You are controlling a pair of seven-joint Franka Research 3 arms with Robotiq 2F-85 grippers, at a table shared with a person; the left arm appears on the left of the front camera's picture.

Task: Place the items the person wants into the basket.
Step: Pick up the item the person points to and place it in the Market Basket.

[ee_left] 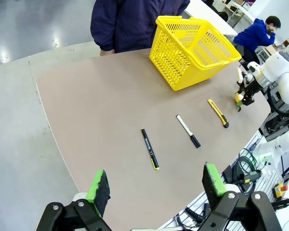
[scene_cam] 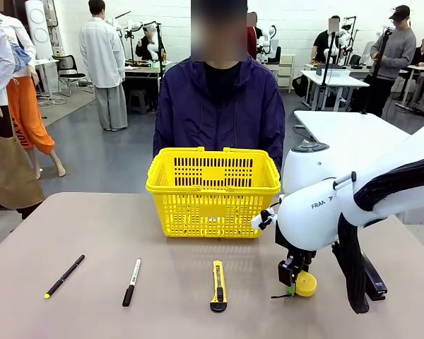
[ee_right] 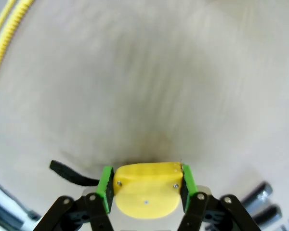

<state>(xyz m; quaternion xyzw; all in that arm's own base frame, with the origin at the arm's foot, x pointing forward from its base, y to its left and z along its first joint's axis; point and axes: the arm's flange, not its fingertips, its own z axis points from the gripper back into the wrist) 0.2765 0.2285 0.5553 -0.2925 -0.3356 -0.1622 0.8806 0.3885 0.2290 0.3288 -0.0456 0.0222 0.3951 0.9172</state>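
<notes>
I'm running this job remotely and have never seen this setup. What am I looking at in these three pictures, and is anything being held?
This is a robot with two white arms at a table, facing a person. The wide picture looks across the table from between the arms. The other two pictures come from a camera on each wrist, looking along that arm's own fingers. On the table lie a yellow basket, a pen, a marker, a utility knife and a stapler, which is partly hidden behind the right arm. The right gripper is closed on a yellow tape measure. The left gripper hangs open above the table, holding nothing.
</notes>
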